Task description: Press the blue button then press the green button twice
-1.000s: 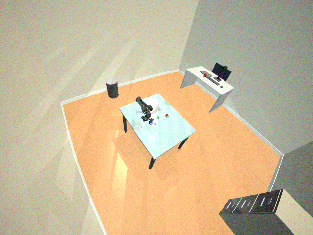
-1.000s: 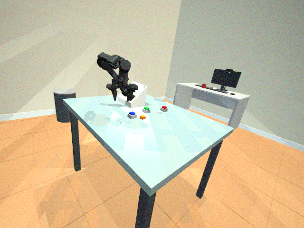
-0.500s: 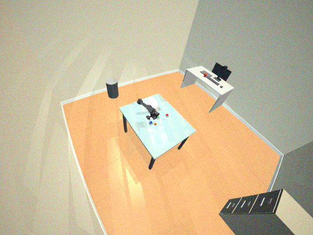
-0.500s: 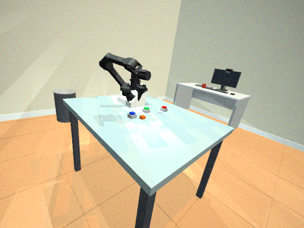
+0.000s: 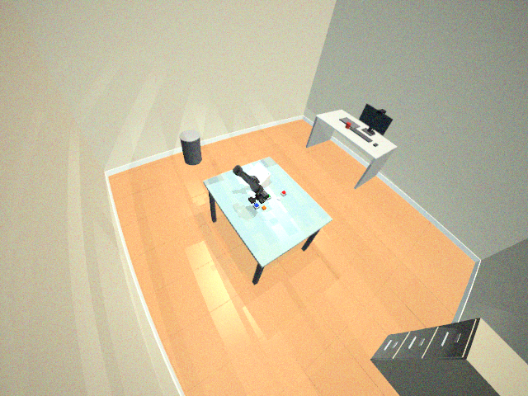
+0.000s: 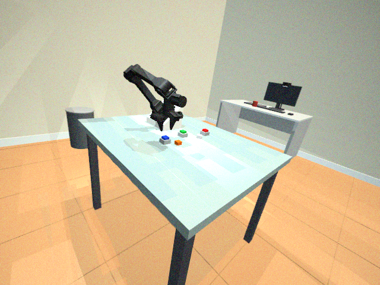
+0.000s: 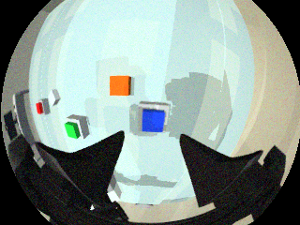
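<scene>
A blue button [image 5: 256, 205] [image 6: 165, 137] [image 7: 153, 119] on a grey base sits on the pale table [image 6: 199, 171]. A green button [image 6: 183, 132] [image 7: 73, 129] and a red button [image 5: 283, 193] [image 6: 205, 130] [image 7: 39, 108] stand in a row with it. My gripper [image 6: 166, 125] [image 7: 153, 137] hangs a little above and behind the blue button, fingers pointing down. The fingers stand apart with nothing between them. In the wrist view the blue button lies just ahead of the gap between the fingers.
A small orange block [image 5: 264, 208] [image 6: 177, 142] [image 7: 120, 85] lies close beside the blue button. A small white block [image 6: 199, 136] [image 7: 55, 96] lies near the red button. The arm's white base box [image 6: 165, 122] is behind the gripper.
</scene>
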`<action>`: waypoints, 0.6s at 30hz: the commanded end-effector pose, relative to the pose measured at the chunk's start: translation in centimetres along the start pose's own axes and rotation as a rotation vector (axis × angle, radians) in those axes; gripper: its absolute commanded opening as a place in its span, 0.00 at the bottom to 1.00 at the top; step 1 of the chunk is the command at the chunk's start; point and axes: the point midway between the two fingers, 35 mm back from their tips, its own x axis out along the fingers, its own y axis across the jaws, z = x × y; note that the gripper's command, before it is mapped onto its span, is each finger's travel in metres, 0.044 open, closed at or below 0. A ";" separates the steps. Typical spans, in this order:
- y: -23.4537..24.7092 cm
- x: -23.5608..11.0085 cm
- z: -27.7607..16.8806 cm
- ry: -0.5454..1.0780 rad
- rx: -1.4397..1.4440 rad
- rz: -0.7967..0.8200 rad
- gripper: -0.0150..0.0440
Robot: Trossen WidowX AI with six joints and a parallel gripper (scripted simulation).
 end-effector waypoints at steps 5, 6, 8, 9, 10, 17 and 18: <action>-0.1 1.2 -0.1 -0.006 -0.005 -0.008 0.29; -0.1 1.2 -0.1 -0.006 -0.005 -0.008 0.29; -0.1 1.2 -0.1 -0.006 -0.005 -0.008 0.29; -0.1 1.2 -0.1 -0.006 -0.005 -0.008 0.29; -0.1 1.2 -0.1 -0.006 -0.005 -0.008 0.29; -0.1 1.3 -0.1 -0.006 -0.005 -0.008 0.29; -0.1 1.4 -0.1 -0.006 -0.005 -0.008 0.29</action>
